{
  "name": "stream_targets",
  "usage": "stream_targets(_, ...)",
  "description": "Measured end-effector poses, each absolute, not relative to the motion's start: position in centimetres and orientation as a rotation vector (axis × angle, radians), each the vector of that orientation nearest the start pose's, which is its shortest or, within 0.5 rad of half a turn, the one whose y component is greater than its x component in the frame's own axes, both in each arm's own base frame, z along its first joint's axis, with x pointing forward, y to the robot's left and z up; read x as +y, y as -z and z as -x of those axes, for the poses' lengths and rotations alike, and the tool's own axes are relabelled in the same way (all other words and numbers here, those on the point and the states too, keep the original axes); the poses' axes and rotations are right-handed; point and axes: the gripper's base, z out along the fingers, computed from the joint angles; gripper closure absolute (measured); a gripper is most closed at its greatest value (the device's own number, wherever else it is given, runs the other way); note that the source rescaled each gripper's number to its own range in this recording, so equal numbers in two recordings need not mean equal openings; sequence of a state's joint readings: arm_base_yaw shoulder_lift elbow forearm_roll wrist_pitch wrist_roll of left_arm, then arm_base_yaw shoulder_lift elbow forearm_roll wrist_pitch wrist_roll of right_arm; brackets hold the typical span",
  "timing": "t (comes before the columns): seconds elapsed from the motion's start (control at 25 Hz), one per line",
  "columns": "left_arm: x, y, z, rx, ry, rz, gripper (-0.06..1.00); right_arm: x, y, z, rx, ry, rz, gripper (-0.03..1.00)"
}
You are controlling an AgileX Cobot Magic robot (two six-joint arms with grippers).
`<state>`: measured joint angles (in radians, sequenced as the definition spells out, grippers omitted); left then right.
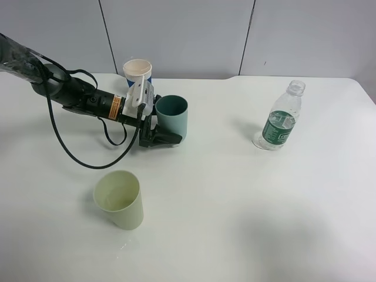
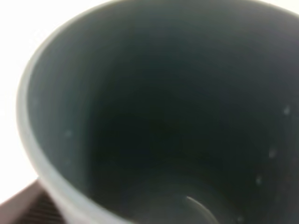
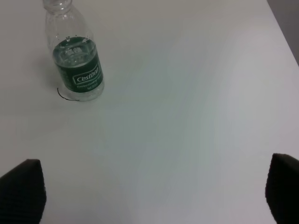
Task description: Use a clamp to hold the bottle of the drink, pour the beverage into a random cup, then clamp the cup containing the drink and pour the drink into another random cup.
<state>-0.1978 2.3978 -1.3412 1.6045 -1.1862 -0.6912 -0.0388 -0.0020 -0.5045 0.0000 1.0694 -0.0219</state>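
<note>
My left gripper (image 1: 160, 136) is opening at a dark teal cup (image 1: 172, 120), which stands upright left of the table's middle, one finger (image 1: 167, 139) across its base. In the left wrist view the cup's dark inside (image 2: 154, 121) fills the frame, with a small glint at the bottom. A clear bottle with a green label (image 1: 281, 120) stands upright at the right and also shows in the right wrist view (image 3: 74, 60). A light green cup (image 1: 119, 198) stands at the front left. My right gripper (image 3: 154, 196) is open and empty.
A white paper cup (image 1: 137, 71) stands at the back, behind my left wrist. A black cable (image 1: 76, 154) loops from the left arm down onto the white table (image 1: 235, 223). A grey wall runs behind the table's far edge.
</note>
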Motion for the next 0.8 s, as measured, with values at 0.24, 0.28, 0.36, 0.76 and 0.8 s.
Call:
stream_targets(0.24,-16.4,-7.7,-38.9,1.480,1.048,-1.412,0.17,0.0,-27.8,0.6,2.047,0.038,-0.017,0.02)
stream_targets(0.28,-16.4,-8.3,-38.9,1.479,1.048,-1.410,0.16,0.0,-27.8,0.6,2.047,0.038,-0.017,0.02)
stream_targets(0.36,-16.4,-9.0,-38.9,1.477,1.046,-1.411,0.16,0.0,-27.8,0.6,2.047,0.038,-0.017,0.02)
stream_targets(0.76,-14.0,-15.0,-39.3,1.516,0.997,-1.384,0.16,0.0,-27.8,0.6,2.047,0.038,-0.017,0.02)
stream_targets(0.8,-13.6,-15.7,-39.2,1.515,0.984,-1.374,0.16,0.0,-27.8,0.6,2.047,0.038,-0.017,0.02)
